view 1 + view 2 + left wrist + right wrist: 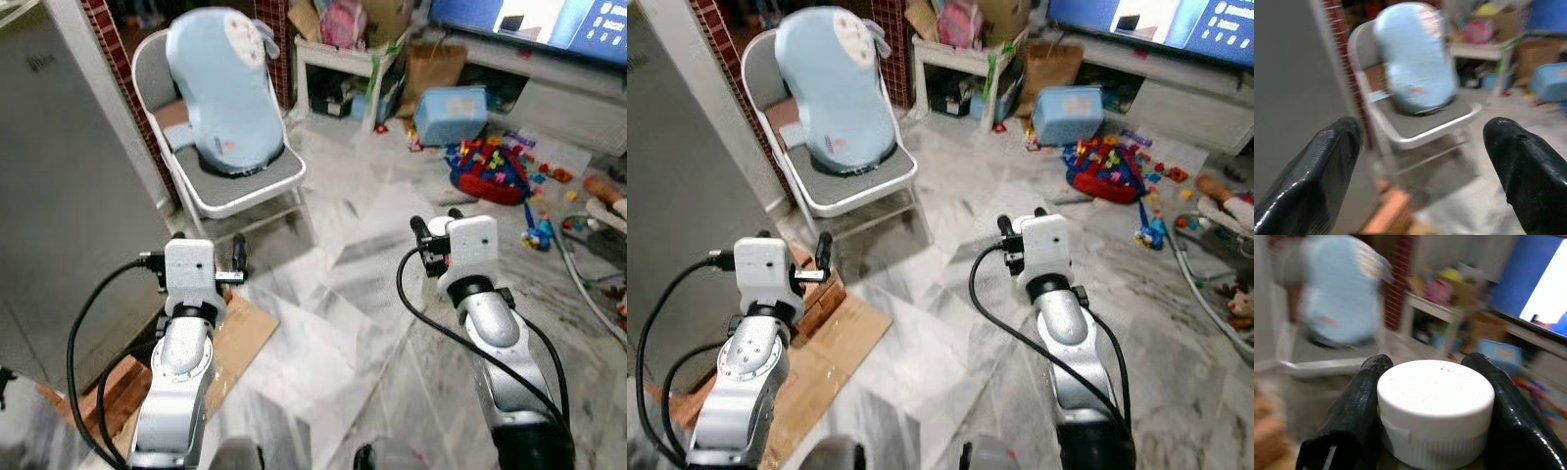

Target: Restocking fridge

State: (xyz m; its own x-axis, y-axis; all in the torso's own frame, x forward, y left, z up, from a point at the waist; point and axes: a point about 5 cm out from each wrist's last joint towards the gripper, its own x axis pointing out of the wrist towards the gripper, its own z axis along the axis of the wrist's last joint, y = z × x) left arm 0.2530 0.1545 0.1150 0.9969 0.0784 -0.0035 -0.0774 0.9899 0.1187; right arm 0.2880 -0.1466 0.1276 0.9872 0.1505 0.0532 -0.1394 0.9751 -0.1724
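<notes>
Right wrist view gives us the story: our right gripper (1432, 396) is clamped on a white-capped jar (1435, 406), cap towards the camera, its long axis running back along the fingers. Our left gripper (1435, 161) is wide open, holding nothing. The fridge (59, 196) stands to our left, nearer the left arm, so we judge a left turn comes first.

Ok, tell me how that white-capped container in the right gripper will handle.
The white-capped container looks rigid, so it probably won't deform between the right gripper fingers. Its smooth cap may be slippery. Being round, it would likely roll if laid sideways.
</notes>
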